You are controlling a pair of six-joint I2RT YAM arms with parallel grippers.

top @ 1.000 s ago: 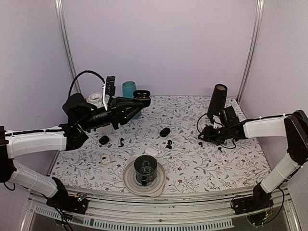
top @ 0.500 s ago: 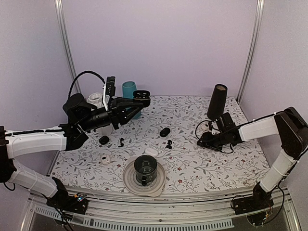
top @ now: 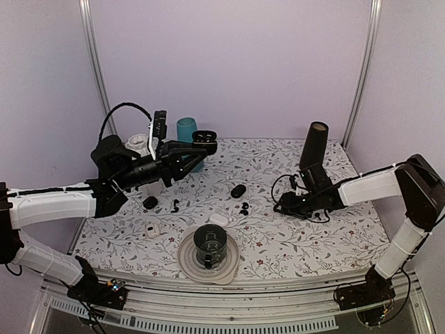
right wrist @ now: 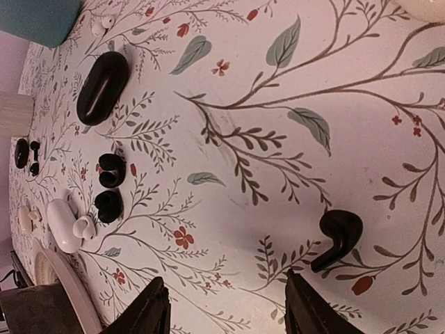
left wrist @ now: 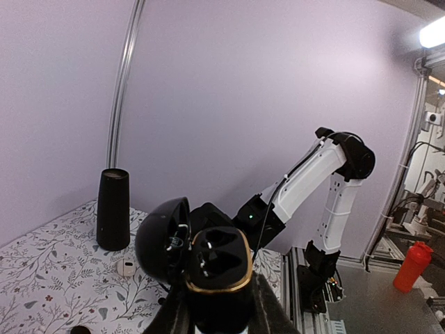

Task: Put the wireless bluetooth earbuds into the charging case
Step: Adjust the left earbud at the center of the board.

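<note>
Above the back-left part of the flowered table (top: 327,243), we find the left gripper (top: 197,148) clamped on the charging case (top: 204,138), which it holds in the air with the lid swung open. In the left wrist view we see the case upright between the two fingers (left wrist: 268,316), its gold-edged rim facing us; we cannot tell whether its wells are filled. Right of centre, the right gripper (top: 280,204) hangs low over the cloth, its fingers (right wrist: 156,309) parted with nothing between them. One black earbud (right wrist: 338,235) lies on the cloth just ahead of one fingertip, untouched. Farther off, a pair of earbuds (right wrist: 111,169) lies beside a white case (right wrist: 64,224), with a black oval case (right wrist: 103,87) beyond. From above, we also pick out a pair of earbuds under the left arm, near a small black case (top: 149,202), and a dark mug (top: 209,243) on a plate (top: 184,259) at the near edge
</note>
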